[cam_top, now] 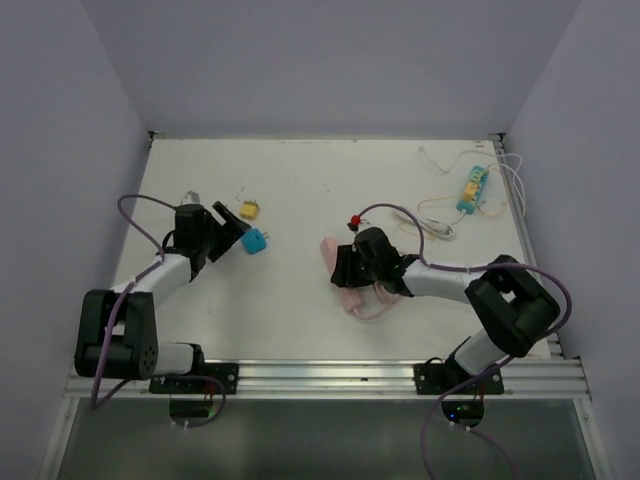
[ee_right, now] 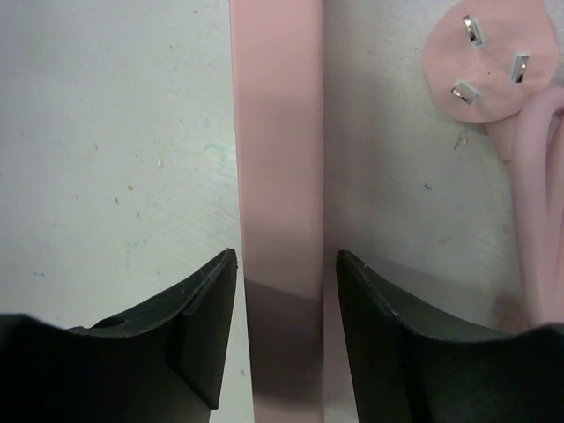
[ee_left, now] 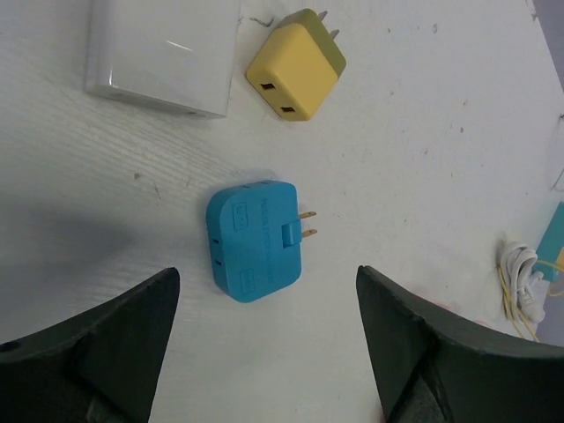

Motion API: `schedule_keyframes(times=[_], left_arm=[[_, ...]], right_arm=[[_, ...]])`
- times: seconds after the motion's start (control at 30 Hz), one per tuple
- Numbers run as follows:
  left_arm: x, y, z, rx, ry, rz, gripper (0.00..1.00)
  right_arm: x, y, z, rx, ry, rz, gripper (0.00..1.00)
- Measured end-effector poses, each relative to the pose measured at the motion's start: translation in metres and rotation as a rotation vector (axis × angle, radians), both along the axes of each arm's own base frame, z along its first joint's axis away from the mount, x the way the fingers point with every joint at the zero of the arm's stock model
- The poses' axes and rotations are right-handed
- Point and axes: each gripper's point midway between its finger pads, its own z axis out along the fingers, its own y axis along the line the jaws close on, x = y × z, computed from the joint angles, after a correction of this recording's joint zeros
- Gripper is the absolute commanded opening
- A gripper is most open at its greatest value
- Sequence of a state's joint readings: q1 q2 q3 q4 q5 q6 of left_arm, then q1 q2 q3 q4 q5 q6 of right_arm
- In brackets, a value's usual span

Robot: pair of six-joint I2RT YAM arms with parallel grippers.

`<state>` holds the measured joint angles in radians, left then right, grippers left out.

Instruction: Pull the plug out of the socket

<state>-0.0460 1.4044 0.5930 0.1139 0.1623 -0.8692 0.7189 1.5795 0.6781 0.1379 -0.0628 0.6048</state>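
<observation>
At left, my left end effector (ee_left: 267, 273) hangs with its fingers spread wide over the blue plug (ee_left: 256, 240). The plug lies free on the counter (cam_top: 300, 180), prongs bare, near a yellow adapter (ee_left: 295, 63) and a white block (ee_left: 163, 53). At right, my right end effector (ee_right: 286, 256) straddles the pink socket strip (ee_right: 278, 132); I cannot tell whether it pinches. A pink three-pin plug (ee_right: 493, 66) lies just beside the strip.

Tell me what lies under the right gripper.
The pink power strip lies on the table between the fingers of the right gripper. Its three-pin plug lies beside, pins up. The arm covers only the middle of the strip from above.
</observation>
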Motion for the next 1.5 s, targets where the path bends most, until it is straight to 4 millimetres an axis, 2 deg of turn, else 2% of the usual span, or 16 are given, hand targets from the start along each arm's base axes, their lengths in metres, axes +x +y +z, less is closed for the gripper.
schedule_keyframes(times=[0.03, 0.07, 0.23, 0.33, 0.47, 0.57, 0.67, 0.87, 0.93, 1.0, 1.03, 1.13, 1.17, 1.27, 1.37, 1.5], left_arm=[[-0.002, 0.002, 0.008, 0.017, -0.013, -0.002, 0.90], [-0.005, 0.004, 0.016, 0.034, -0.021, -0.005, 0.97], [-0.002, 0.016, 0.080, 0.158, -0.115, -0.045, 0.98], [-0.007, 0.024, 0.118, 0.237, -0.175, -0.060, 0.98], [-0.027, 0.038, 0.163, 0.337, -0.265, -0.049, 0.98], [-0.051, 0.048, 0.184, 0.402, -0.319, -0.033, 0.97], [-0.071, 0.057, 0.199, 0.461, -0.370, -0.021, 0.96], [-0.108, 0.068, 0.199, 0.516, -0.471, 0.029, 0.95], [-0.112, 0.069, 0.197, 0.524, -0.483, 0.034, 0.94], [-0.111, 0.069, 0.189, 0.526, -0.478, 0.027, 0.94], [-0.110, 0.068, 0.184, 0.525, -0.471, 0.022, 0.94], [-0.111, 0.066, 0.161, 0.524, -0.422, 0.000, 0.94], [-0.111, 0.067, 0.157, 0.525, -0.413, -0.002, 0.94], [-0.110, 0.066, 0.157, 0.524, -0.419, -0.004, 0.94], [-0.110, 0.065, 0.159, 0.524, -0.426, -0.003, 0.93], [-0.110, 0.066, 0.161, 0.524, -0.433, 0.000, 0.93]], right_arm=[[-0.002, -0.002, 0.002, -0.009, 0.005, 0.005, 0.65], [-0.003, -0.004, 0.005, -0.020, 0.006, 0.008, 0.69], [-0.004, -0.010, 0.040, -0.058, -0.039, 0.015, 0.89], [0.000, -0.016, 0.073, -0.065, -0.105, -0.002, 0.93], [0.006, -0.034, 0.106, -0.108, -0.194, -0.052, 0.96], [0.008, -0.058, 0.105, -0.199, -0.211, -0.099, 0.92], [0.007, -0.082, 0.088, -0.289, -0.187, -0.135, 0.88], [-0.011, -0.115, 0.036, -0.407, -0.075, -0.147, 0.84], [-0.013, -0.117, 0.024, -0.435, -0.047, -0.138, 0.84], [-0.013, -0.118, 0.015, -0.453, -0.032, -0.129, 0.77], [-0.012, -0.117, 0.011, -0.462, -0.025, -0.122, 0.74], [-0.012, -0.115, -0.001, -0.481, -0.007, -0.094, 0.42], [-0.012, -0.112, -0.005, -0.475, 0.003, -0.083, 0.25], [-0.014, -0.097, -0.005, -0.427, 0.002, -0.058, 0.11], [-0.019, -0.079, -0.005, -0.411, -0.001, -0.030, 0.08], [-0.028, -0.020, -0.002, -0.376, -0.009, 0.051, 0.07]])
